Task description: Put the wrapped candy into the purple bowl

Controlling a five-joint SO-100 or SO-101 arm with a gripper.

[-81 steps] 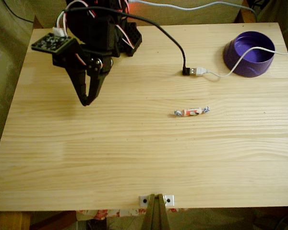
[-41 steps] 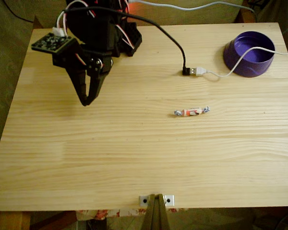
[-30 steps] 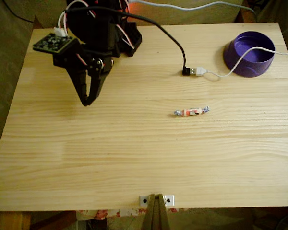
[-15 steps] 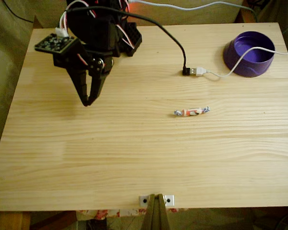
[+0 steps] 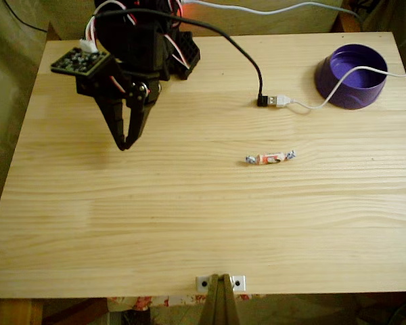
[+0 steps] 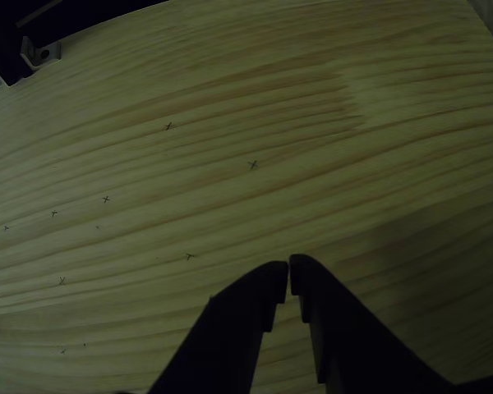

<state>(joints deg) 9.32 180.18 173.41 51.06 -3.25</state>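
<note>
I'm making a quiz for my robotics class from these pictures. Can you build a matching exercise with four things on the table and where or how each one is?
Things:
1. wrapped candy
2. purple bowl
3. tool
4. USB plug

Places or states:
A. far right corner of the table in the fixed view, white cable draped across it
B. shut, empty, at the left of the table
C. lying alone near the middle of the table
D. joined to a black connector, between arm and bowl

Pairs: 1-C, 2-A, 3-B, 4-D

Likely home hobby corner: plain pine table [image 5: 189, 223] on wooden trestle, loose USB cable [image 5: 304, 103] across top, patterned fabric at table's near edge, carpet-like floor around.
</note>
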